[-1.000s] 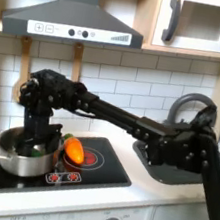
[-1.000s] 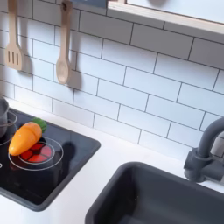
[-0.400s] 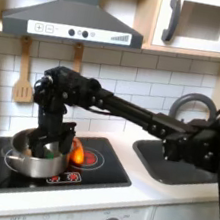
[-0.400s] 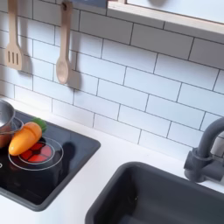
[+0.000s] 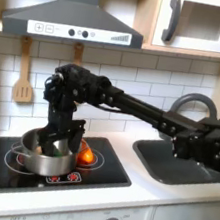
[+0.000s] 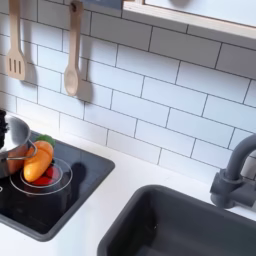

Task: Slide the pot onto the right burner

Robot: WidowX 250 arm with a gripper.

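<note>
In the first exterior view the shiny silver pot [image 5: 46,154] sits on the black stovetop [image 5: 29,179], between its two burners and over the near side of the right burner. My gripper [image 5: 64,138] reaches down from the arm onto the pot's far right rim and is open around it. An orange carrot toy [image 5: 87,155] lies against the pot's right side, on the right burner. In the second exterior view the pot's edge [image 6: 14,131] shows at the left border, with the carrot toy [image 6: 38,160] touching it over the red burner ring [image 6: 52,178].
A dark sink [image 5: 179,162] with a grey faucet [image 5: 197,104] lies on the first exterior view's right. Wooden utensils [image 6: 71,62] hang on the tiled wall. A range hood [image 5: 71,19] and a microwave [image 5: 203,21] sit overhead. White counter [image 6: 120,195] separates stove and sink.
My gripper and the pot have slid toward the first exterior view's right, from the left burner to the stove's middle. The carrot toy was pushed right ahead of the pot.
</note>
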